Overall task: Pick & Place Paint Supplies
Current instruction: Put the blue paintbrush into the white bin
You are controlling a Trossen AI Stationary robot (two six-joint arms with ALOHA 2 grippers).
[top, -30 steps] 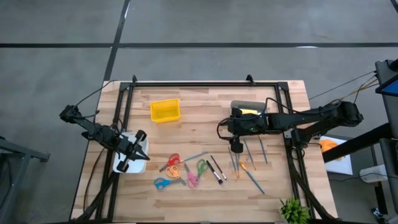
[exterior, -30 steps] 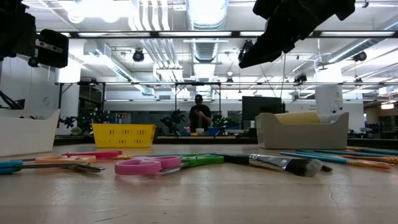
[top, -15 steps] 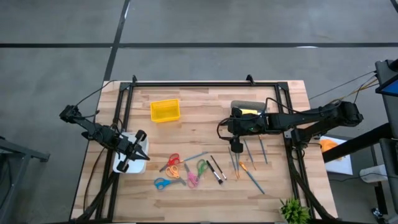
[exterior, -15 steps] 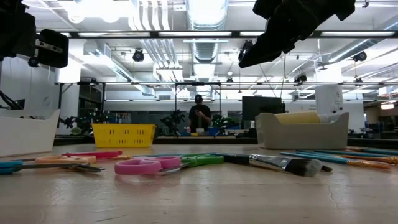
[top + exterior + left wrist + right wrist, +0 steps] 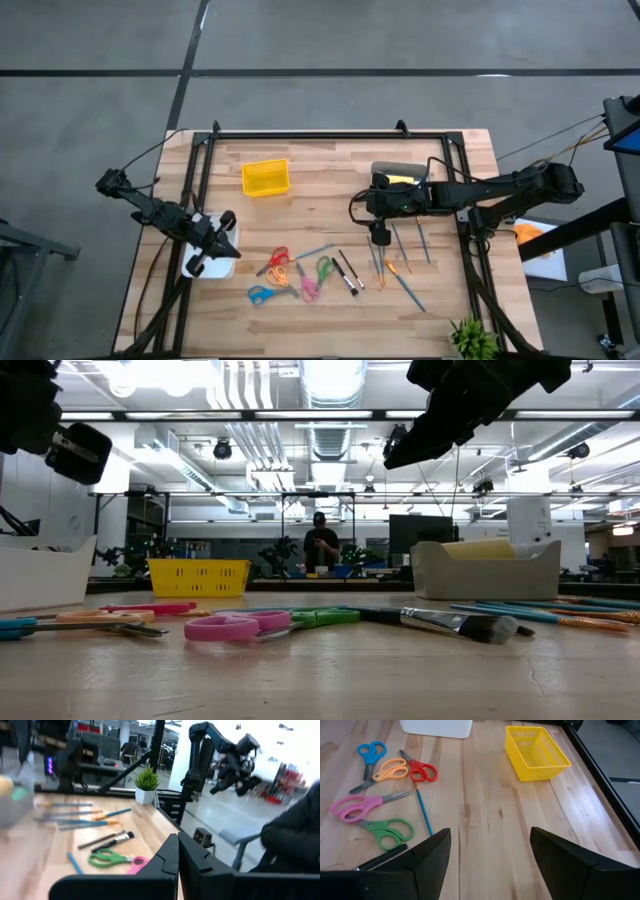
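Note:
Several thin brushes and pens [image 5: 398,262] with grey, orange, teal and black shafts lie flat on the wooden table at the front right. They also show in the low view [image 5: 460,623] and the left wrist view [image 5: 82,818]. My right gripper [image 5: 380,238] hangs open above their far ends and holds nothing; its wrist view [image 5: 490,855] shows a wide gap. My left gripper [image 5: 222,247] is shut and empty above the white bin [image 5: 208,262] at the front left. A grey tray [image 5: 400,176] at the back right holds something yellow; no bottle shows plainly.
A yellow basket [image 5: 265,178] stands at the back left of centre. Several coloured scissors [image 5: 290,275] lie at the front centre, beside a teal pen [image 5: 424,812]. A small potted plant [image 5: 470,338] stands at the front right corner. A black frame [image 5: 330,134] borders the table.
My left gripper has shifted a little and tipped above the white bin, staying shut. My right gripper and the things on the table have kept still.

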